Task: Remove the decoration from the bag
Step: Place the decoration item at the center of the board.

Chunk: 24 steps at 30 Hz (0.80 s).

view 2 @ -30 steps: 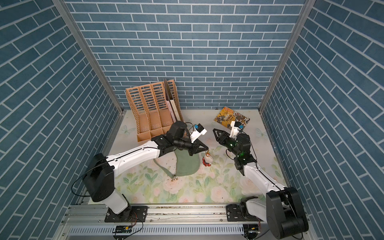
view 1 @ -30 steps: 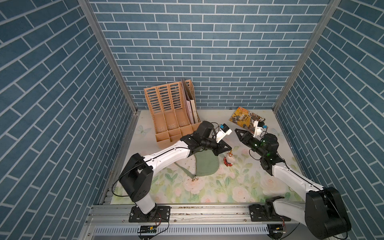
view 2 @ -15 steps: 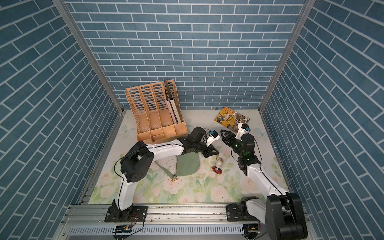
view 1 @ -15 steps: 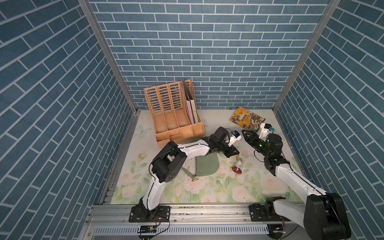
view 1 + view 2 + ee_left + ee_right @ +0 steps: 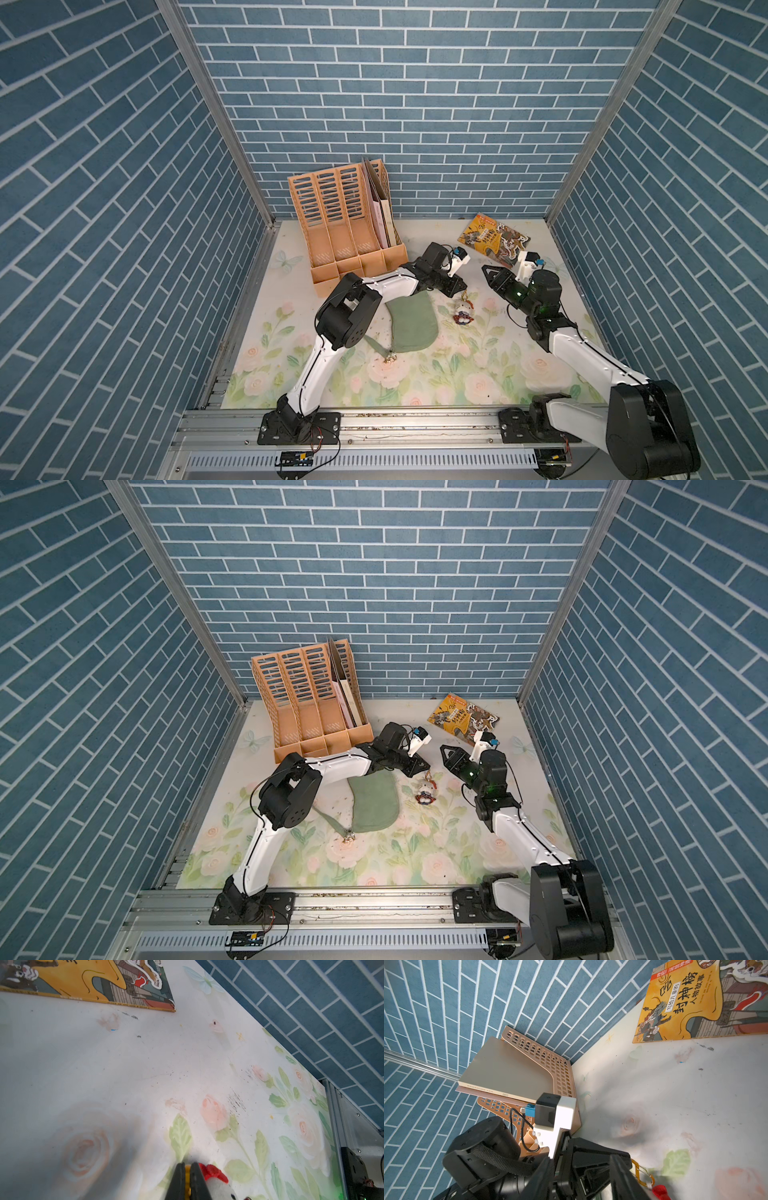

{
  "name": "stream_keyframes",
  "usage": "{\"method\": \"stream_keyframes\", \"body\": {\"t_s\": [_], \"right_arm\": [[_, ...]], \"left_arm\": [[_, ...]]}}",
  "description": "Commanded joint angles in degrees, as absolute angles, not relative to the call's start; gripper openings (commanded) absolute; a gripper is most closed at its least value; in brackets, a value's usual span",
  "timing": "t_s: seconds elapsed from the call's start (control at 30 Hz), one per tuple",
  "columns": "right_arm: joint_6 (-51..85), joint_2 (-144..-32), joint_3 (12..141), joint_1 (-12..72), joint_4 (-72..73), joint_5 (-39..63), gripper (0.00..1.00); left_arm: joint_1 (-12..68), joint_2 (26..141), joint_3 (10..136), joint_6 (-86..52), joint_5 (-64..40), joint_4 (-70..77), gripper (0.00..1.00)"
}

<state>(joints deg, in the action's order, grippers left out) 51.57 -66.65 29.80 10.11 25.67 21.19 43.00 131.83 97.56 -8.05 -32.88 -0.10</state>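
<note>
Gold shows between the two black fingers of the left end effector (image 5: 462, 288). They are pressed together on the gold clasp (image 5: 187, 1175) of the decoration (image 5: 462, 309). A second ago the left arm was raised, with its elbow high. Now it reaches forward and down, with its elbow lower. The little white cat has moved with the fingers, a bit toward the right arm. The bag (image 5: 413, 324) has stayed flat in its place. It does not follow the cat, so I think the two are no longer joined. The job looks almost done: the cat only needs to be put down and let go.

The decoration is just beside the bag, with bare tabletop (image 5: 444, 337) between them. Its long way runs from the back wall toward the front rail. The clasp end points to the back and the plaid bottom to the front. I cannot tell if it lies flat or hangs a little.

The right end effector (image 5: 487, 272) is near and holds nothing. Its fingers are apart.
</note>
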Motion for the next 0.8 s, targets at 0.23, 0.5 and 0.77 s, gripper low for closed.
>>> {"method": "stream_keyframes", "body": {"t_s": [0.23,0.5,0.77], "right_arm": [[46.6,-68.9,30.3,13.5,23.1,20.2,0.48],[38.6,-74.8,38.2,23.4,13.5,16.3,0.47],[35.2,-88.2,47.4,29.1,10.4,19.0,0.44]], "left_arm": [[41.9,131.2,100.9,-8.4,-28.5,-2.8,0.44],[39.3,117.8,88.9,-11.1,-23.2,-0.9,0.47],[38.1,93.2,62.8,-16.5,-15.7,3.5,0.47]]}}
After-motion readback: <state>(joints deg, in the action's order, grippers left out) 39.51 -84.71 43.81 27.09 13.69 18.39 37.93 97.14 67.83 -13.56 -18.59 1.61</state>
